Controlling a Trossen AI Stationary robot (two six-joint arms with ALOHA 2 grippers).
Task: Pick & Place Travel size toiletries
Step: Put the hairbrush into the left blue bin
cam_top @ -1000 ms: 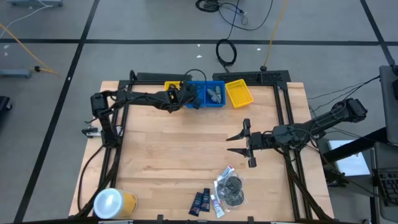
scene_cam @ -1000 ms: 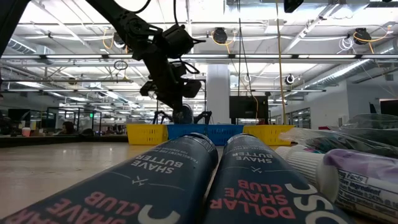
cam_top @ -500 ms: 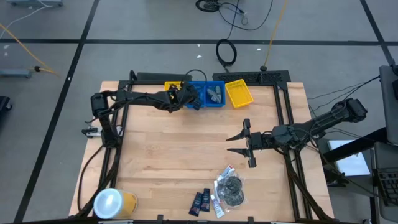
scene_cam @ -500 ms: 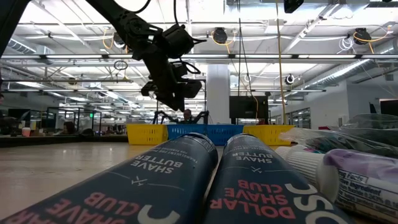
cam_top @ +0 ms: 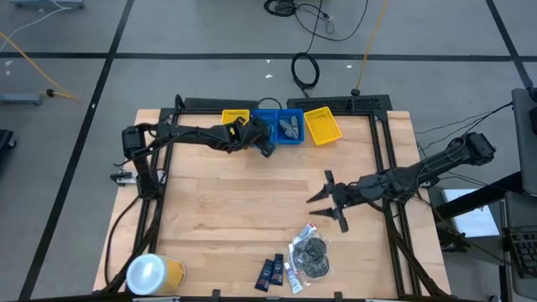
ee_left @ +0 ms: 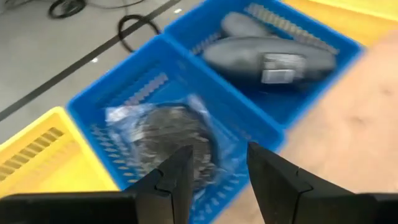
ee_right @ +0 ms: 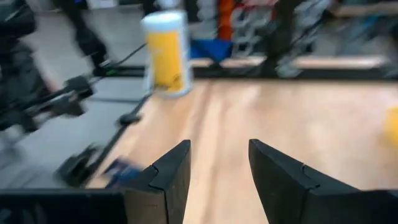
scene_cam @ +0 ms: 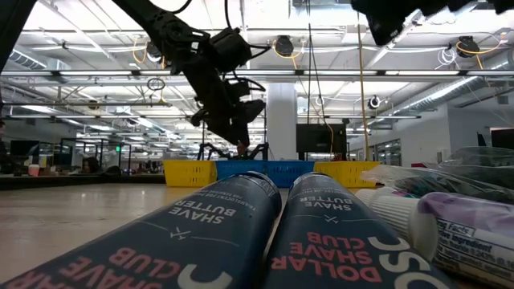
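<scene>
The left gripper (cam_top: 267, 144) hangs over the near edge of the blue tray (cam_top: 277, 138) at the table's far side. Its jaws stand apart and hold nothing. In the left wrist view a clear pouch (ee_left: 168, 134) with dark round contents lies in one compartment of the tray, just beyond the fingers (ee_left: 177, 180). Two grey bottles (ee_left: 267, 56) lie in the next compartment. A yellow tray (cam_top: 235, 116) sits against the blue one on the left, and another yellow tray (cam_top: 323, 124) sits beside it on the right.

The right gripper (cam_top: 323, 205) is above the bare wood right of the table's middle, well apart from the trays. Its jaws are partly open and empty, as the right wrist view also shows.

The other toiletries lie in a cluster at the table's near edge. Two navy packets (cam_top: 270, 273) lie side by side, a white tube (cam_top: 290, 277) just right of them, and pouches (cam_top: 310, 252) with dark round contents beside that. In the low view the packets (scene_cam: 241, 233) fill the foreground, with tubes (scene_cam: 418, 221) to their right; how many tubes there are is hard to make out.

A yellow container (cam_top: 153, 273) with a white top stands at the near left corner of the table (cam_top: 218, 210).
</scene>
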